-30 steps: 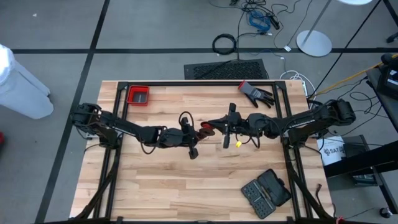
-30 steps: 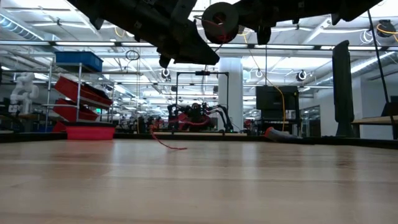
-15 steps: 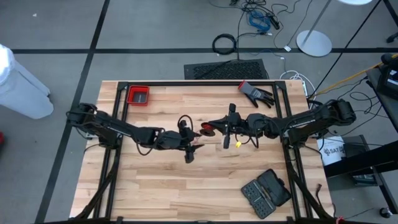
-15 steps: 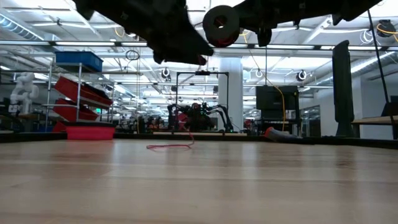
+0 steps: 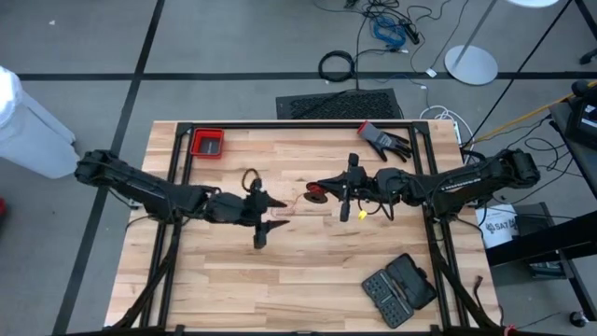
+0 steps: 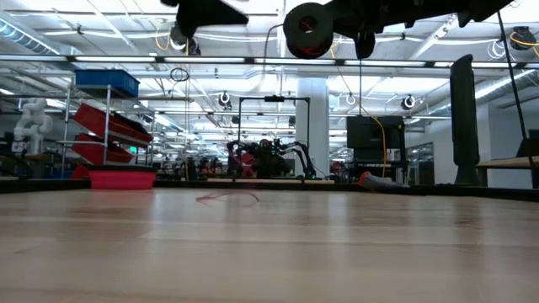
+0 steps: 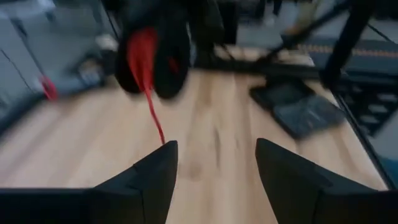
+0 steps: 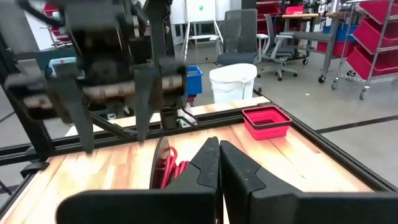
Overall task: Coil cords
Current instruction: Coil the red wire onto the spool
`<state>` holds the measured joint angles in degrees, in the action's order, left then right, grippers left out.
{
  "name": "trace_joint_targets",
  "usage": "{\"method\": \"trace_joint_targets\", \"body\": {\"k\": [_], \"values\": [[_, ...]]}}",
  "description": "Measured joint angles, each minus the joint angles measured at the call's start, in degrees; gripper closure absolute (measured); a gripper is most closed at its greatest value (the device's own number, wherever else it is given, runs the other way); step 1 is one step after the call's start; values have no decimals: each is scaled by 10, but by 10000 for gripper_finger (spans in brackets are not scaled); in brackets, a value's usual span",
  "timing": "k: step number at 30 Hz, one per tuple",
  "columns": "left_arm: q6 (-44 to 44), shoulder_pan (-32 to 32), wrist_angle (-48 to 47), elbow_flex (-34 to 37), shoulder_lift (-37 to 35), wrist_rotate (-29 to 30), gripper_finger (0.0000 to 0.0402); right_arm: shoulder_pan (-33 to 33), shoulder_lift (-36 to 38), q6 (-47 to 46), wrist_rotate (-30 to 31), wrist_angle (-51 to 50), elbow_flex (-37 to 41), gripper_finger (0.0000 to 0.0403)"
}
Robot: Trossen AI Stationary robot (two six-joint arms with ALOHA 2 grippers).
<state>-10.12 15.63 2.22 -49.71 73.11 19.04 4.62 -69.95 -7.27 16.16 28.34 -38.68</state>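
Note:
The cords are one thin red cord wound on a small round black disc (image 5: 314, 194), seen high up in the low view (image 6: 307, 29). My right gripper (image 5: 323, 193) is shut at the disc, above the table's middle. A loose stretch of red cord (image 7: 152, 112) hangs from the disc, and its end lies flat on the wood (image 6: 227, 198). My left gripper (image 5: 280, 212) stands open a little to the left of the disc, with nothing between its fingers (image 7: 155, 174). My right gripper comes in level from the table's right side and carries the disc at its fingertips. The disc (image 8: 160, 163) shows edge-on beside one finger (image 8: 205, 165), with red cord (image 8: 171, 168) between them. The fingers hide the place of contact. The disc hangs clear of the table.
A red tray (image 5: 206, 143) sits at the far left corner and a black glove (image 5: 384, 140) at the far right. A black tool case (image 5: 399, 287) lies open near the front right. Black frame rails (image 5: 280, 124) run along the table's edges.
My left gripper has opened, let go of the red cord and drawn back toward the table's left edge, rising. The cord's loose end, which slanted up from the table, has dropped and now lies flat on the wood. The disc stays lifted at my right gripper.

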Motion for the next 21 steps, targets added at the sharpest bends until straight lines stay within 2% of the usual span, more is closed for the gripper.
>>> {"method": "trace_joint_targets", "body": {"k": [3,12,21], "values": [[59,13,39,0,0,37,178,0,0,2,-23,1,0,403],[184,24,179,0,64,62,178,0,0,21,-59,3,0,403],[195,3,223,0,89,82,178,0,0,26,-61,3,0,403]]}}
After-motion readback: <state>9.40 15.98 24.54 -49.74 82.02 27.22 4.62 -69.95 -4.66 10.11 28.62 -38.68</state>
